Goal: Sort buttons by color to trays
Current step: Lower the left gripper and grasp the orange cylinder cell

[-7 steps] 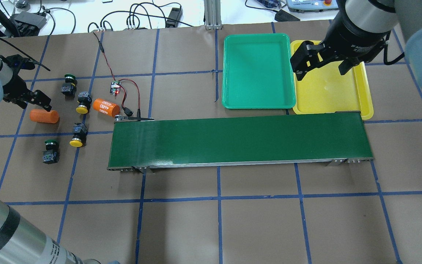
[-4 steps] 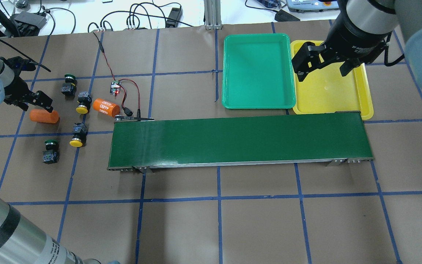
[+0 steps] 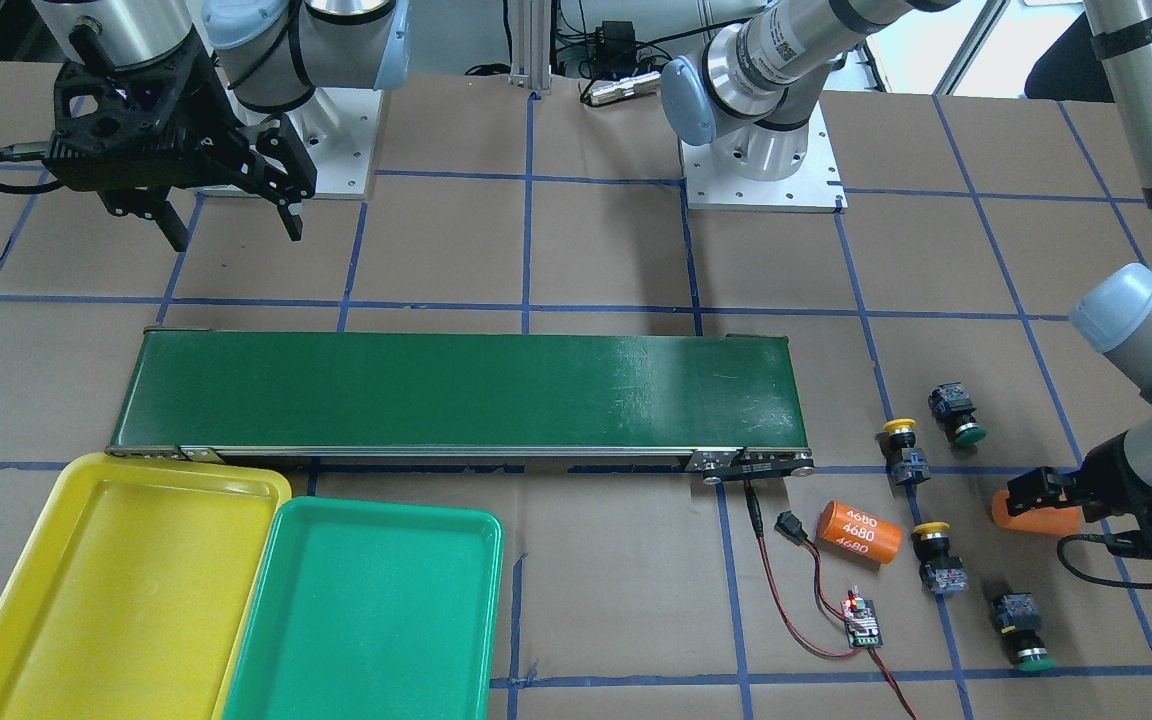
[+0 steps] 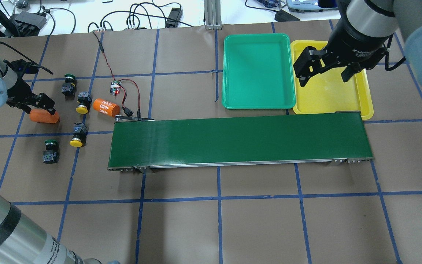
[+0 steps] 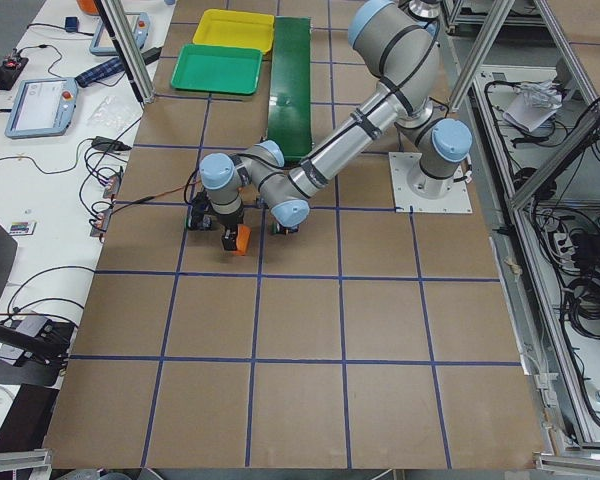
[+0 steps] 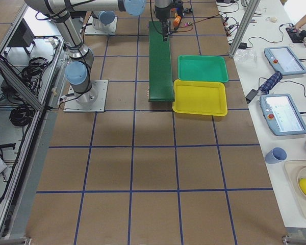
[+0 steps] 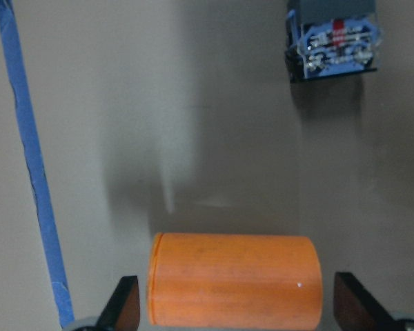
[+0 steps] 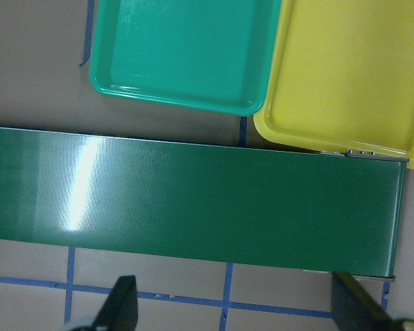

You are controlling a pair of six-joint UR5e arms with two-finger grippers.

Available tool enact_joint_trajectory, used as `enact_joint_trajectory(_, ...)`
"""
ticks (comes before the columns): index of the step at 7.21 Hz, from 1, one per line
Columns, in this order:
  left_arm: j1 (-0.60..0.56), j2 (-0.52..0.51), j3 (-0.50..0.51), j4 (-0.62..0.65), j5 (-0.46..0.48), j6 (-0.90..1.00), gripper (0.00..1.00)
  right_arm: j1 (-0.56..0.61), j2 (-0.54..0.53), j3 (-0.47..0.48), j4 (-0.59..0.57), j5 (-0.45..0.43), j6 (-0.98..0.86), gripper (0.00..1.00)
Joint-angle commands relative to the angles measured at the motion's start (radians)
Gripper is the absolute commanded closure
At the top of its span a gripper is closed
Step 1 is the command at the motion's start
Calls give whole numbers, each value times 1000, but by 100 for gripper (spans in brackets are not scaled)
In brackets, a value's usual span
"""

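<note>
The left gripper (image 7: pixel 238 310) has its two fingers (image 7: pixel 127 307) spread wide over a plain orange cylinder (image 7: pixel 234 276). The fingers are still a few centimetres above it. The cylinder lies flat on the brown table (image 4: pixel 218 227).

Near it lie the four buttons, all on the table. There is a far green button (image 4: pixel 69 83) and a yellow button (image 4: pixel 82 103) beside the orange "4680" cylinder (image 4: pixel 106 107). Then come a second yellow button (image 4: pixel 77 136) and a near green button (image 4: pixel 50 151).

The right gripper (image 4: pixel 324 76) hangs high in the air with its fingers wide apart, holding nothing. The yellow tray (image 4: pixel 365 106) touches the green tray (image 4: pixel 258 69). Both trays sit by the right end of the green conveyor belt (image 4: pixel 238 141), well apart from the buttons.
</note>
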Motion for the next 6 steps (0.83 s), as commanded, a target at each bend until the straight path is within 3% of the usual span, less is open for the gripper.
enact_joint_trajectory(1, 0, -15, 2, 5, 4, 3, 0, -15, 0, 2, 4, 2, 0, 0)
enact_joint_trajectory(3, 0, -27, 2, 7, 1, 6, 2, -18, 0, 3, 4, 3, 0, 0)
enact_joint_trajectory(4, 0, -27, 4, 5, 1, 1, 83, -19, 0, 3, 4, 3, -2, 0)
enact_joint_trajectory(5, -2, -20, 4, -7, 4, 1, 100, -19, 0, 3, 6, 2, -2, 0)
enact_joint_trajectory(6, -6, 8, 5, -55, 1, -2, 100, -18, 0, 3, 4, 2, -2, 0)
